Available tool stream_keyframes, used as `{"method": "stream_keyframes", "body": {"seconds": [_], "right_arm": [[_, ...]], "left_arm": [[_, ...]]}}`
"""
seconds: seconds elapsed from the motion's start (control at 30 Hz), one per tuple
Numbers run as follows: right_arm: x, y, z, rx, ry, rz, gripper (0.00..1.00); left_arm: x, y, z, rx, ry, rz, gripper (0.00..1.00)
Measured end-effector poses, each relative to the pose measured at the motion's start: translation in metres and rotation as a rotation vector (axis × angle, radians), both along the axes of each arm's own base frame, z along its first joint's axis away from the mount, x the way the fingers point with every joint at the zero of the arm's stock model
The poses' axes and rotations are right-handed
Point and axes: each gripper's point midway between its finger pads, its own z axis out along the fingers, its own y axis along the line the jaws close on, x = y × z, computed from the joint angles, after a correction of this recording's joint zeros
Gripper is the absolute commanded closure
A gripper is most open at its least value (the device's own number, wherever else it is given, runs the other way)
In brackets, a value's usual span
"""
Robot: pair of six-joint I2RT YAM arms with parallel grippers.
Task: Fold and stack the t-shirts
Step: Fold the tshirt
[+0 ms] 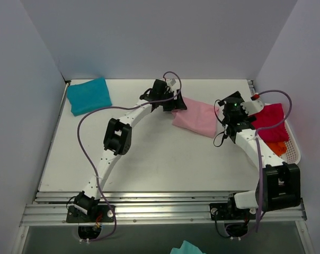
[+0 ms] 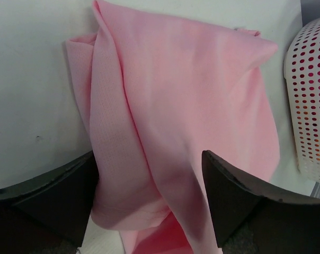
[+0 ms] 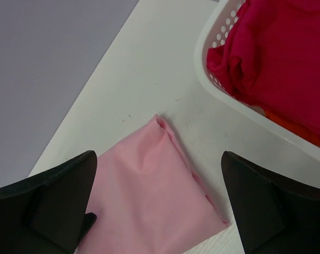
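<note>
Seen from above, the left gripper [image 1: 173, 105] covers the left end of the pink shirt [image 1: 197, 117], and the right gripper [image 1: 227, 119] is just past its right end. The orange shirt [image 1: 278, 148] lies mostly buried under the magenta shirt [image 1: 269, 121] in the basket [image 1: 296, 153], so only a sliver shows. A teal scrap [image 1: 186, 247] is cut by the bottom edge and is too partial to identify. In the left wrist view, the pink shirt runs off the bottom.

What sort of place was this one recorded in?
Most likely a lab robot cell: plain walls box in a white table, the left arm and right arm are bolted to a metal rail at its near edge, and the only goods are t-shirts, some in a white perforated basket.
</note>
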Motion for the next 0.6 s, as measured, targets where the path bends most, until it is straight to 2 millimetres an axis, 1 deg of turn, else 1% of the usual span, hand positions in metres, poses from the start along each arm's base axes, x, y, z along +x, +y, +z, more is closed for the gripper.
{"method": "stream_keyframes", "body": {"seconds": [0.03, 0.07, 0.1, 0.13, 0.17, 0.23, 0.33, 0.5, 0.6], "right_arm": [[-0.001, -0.001, 0.003, 0.004, -0.008, 0.0, 0.0], [-0.003, -0.002, 0.007, 0.009, -0.02, 0.0, 0.0], [-0.005, -0.003, 0.011, 0.012, -0.033, -0.001, 0.0], [-0.007, -0.004, 0.015, 0.015, -0.045, -0.002, 0.0], [-0.008, -0.005, 0.019, 0.017, -0.056, -0.002, 0.0], [-0.011, -0.006, 0.026, 0.024, -0.079, -0.002, 0.0], [-0.013, -0.009, 0.031, 0.032, -0.099, -0.002, 0.01], [-0.016, -0.009, 0.029, 0.042, -0.105, 0.007, 0.01], [-0.015, -0.005, 0.029, 0.053, -0.108, 0.025, 0.01]], "left_arm": [[-0.001, -0.003, 0.001, -0.002, 0.002, -0.002, 0.35], [-0.003, -0.004, -0.002, 0.002, 0.015, -0.003, 0.51], [-0.007, -0.006, -0.008, 0.009, 0.035, -0.004, 0.87], [-0.011, -0.007, -0.015, 0.015, 0.055, -0.006, 0.96], [-0.014, -0.008, -0.021, 0.023, 0.068, -0.012, 0.98], [-0.016, -0.012, -0.02, 0.014, 0.074, -0.02, 0.98], [-0.02, -0.013, -0.02, 0.024, 0.085, -0.022, 0.98], [-0.02, -0.013, -0.02, 0.027, 0.085, -0.024, 0.98], [-0.025, -0.004, -0.019, 0.055, 0.092, -0.02, 0.98]]}}
